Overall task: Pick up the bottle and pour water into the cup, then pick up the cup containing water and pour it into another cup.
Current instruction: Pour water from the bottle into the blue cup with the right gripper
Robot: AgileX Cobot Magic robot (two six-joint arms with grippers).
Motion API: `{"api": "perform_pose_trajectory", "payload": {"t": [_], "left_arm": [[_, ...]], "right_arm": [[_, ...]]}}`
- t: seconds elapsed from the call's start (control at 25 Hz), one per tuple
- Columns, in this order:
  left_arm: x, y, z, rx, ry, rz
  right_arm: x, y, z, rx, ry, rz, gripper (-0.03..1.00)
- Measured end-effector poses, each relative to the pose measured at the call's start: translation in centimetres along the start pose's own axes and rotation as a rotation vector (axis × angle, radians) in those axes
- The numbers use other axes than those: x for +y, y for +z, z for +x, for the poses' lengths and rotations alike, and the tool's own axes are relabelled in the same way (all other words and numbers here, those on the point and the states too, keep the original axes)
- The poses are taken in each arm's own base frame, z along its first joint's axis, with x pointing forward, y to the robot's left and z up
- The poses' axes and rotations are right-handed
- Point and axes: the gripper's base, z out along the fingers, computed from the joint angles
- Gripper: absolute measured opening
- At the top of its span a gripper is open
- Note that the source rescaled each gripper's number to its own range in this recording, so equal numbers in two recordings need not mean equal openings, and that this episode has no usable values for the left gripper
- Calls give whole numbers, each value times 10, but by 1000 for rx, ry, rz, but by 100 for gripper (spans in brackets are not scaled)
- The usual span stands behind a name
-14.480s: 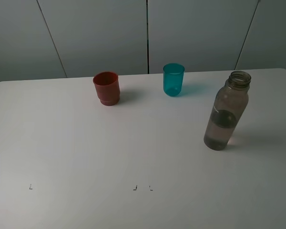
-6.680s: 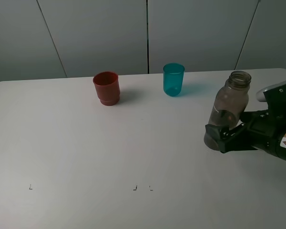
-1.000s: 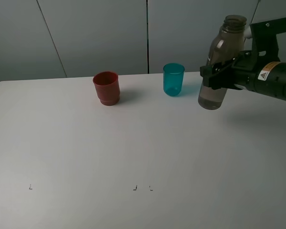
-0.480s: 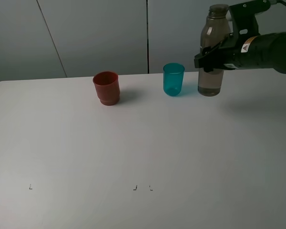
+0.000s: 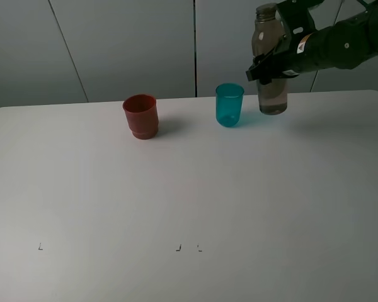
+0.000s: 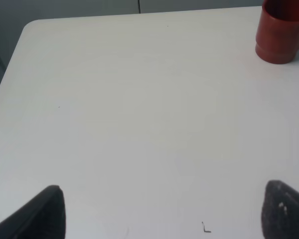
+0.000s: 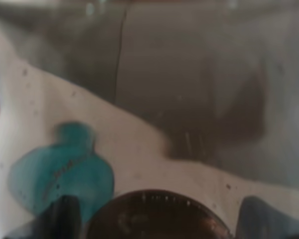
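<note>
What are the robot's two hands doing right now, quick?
Left gripper: open, holding nothing.
Right gripper: closed on the bottle.

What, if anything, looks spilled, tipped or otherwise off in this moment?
Nothing stands out. The right pincer holds the tall smoky grey-brown plastic bottle upright, just right of the small translucent teal plastic tumbler. That tumbler and the small opaque red plastic cup both stand upright, and the white table shows no puddle.
</note>
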Motion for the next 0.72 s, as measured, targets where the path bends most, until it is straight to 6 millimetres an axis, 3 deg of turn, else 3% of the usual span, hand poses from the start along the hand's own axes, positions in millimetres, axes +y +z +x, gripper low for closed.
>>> {"api": "perform_pose_trajectory", "payload": {"t": [0.72], "left_arm": [[0,0,0,0,0,0]], "right_arm": [[-11,29,-15,30,-386,33,0]]}}
